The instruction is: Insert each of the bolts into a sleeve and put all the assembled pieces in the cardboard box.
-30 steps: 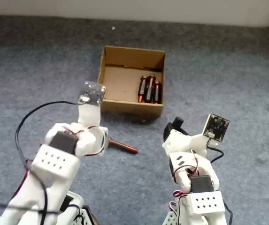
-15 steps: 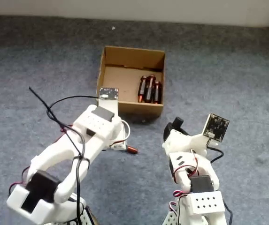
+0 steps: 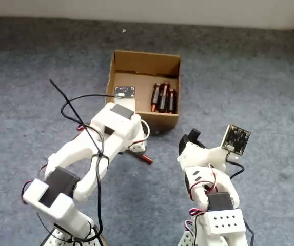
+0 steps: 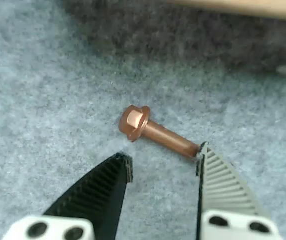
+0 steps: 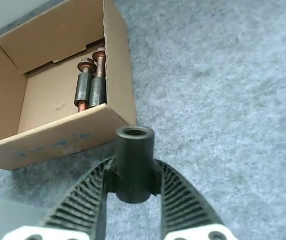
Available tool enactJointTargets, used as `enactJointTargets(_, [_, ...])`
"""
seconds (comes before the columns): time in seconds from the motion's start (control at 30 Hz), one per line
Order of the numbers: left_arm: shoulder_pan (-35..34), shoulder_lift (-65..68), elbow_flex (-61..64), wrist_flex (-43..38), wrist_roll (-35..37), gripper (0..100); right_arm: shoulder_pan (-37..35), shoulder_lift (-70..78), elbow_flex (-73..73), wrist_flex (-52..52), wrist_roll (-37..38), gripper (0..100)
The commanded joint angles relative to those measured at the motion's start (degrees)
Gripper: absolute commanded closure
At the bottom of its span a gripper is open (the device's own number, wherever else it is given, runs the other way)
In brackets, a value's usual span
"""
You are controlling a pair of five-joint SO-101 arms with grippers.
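On carpet (image 4: 43, 75), one bolt (image 4: 155, 132) by open left gripper (image 4: 163, 156); right gripper (image 5: 134, 170) clamps one sleeve (image 5: 134, 147); three assemblies (image 3: 163, 97) boxed

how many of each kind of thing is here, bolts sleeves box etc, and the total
box: 1
assembled pieces: 3
loose bolt: 1
loose sleeve: 1
total: 6
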Motion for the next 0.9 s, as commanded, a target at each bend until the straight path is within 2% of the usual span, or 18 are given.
enactJointTargets(0.0, [-2.2, 6.4, -4.7, 0.6, 0.6, 77, 0.4, -0.9, -0.5, -1.5, -0.2, 99.3])
enactJointTargets(0.13, [-4.9, 9.7, -7.8, 0.6, 0.4, 77, 0.4, -0.9, -0.5, -1.5, -0.2, 99.3])
enactJointTargets(0.3, [-4.7, 10.2, -7.9, 0.7, 0.2, 78, 0.4, -0.9, -0.5, -1.5, -0.2, 99.3])
enactJointTargets(0.43, [-5.1, 10.2, -8.0, 0.7, -0.4, 90, 0.4, -0.9, -0.5, -1.5, -0.2, 99.3])
enactJointTargets(0.53, [-4.9, 10.2, -8.1, 0.4, -5.0, 100, 0.4, -0.9, -0.5, -1.5, -0.2, 99.3])
enactJointTargets(0.77, [-5.1, 10.2, -7.9, 1.1, -7.6, 100, 0.4, -0.9, -0.5, -1.5, -0.2, 99.3])
enactJointTargets(0.87, [-4.8, 9.8, -8.3, 4.1, -7.6, 100, 0.4, -0.9, -0.5, -1.5, -0.2, 99.3])
